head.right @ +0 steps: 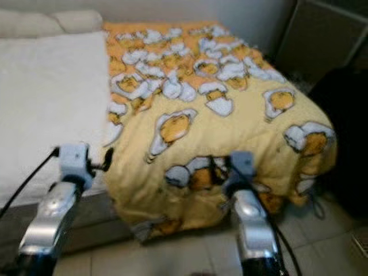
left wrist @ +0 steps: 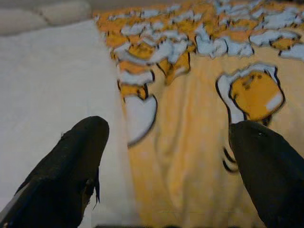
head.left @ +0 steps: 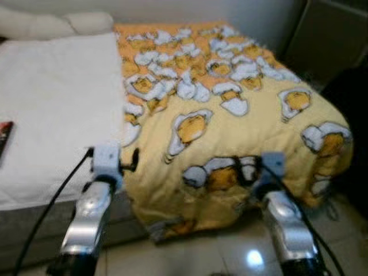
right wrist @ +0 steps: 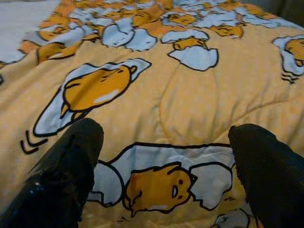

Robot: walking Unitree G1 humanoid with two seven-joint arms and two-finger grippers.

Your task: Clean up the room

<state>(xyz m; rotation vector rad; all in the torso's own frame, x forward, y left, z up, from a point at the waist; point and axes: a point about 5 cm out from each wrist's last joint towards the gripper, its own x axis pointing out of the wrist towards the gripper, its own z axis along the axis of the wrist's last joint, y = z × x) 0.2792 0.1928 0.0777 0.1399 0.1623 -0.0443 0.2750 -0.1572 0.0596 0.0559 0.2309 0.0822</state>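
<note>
Left wrist view shows the left gripper with its two black fingers spread wide apart and nothing between them. Under it is the edge where the yellow blanket meets the white sheet, so one finger is over the white side and the other is over the yellow side. The right gripper is wide open too and holds nothing. It hangs just over the yellow blanket, near the blanket's front edge, above a picture of an orange egg yolk lying on a white shape. From the head views, both silver arms reach toward the front of the bed. The left arm is at the blanket's left edge and the right arm is near its front right part. The blanket covers the right side of the bed and hangs down over the front toward the shiny tiled floor. It has lots of white and orange egg pictures on it. Left of the blanket is the bare white sheet, and far to the left on that sheet lies a small dark thing with some red on it. Past the blanket's far left corner are pale pillows. Right of the blanket it is dark and hard to make out.
</note>
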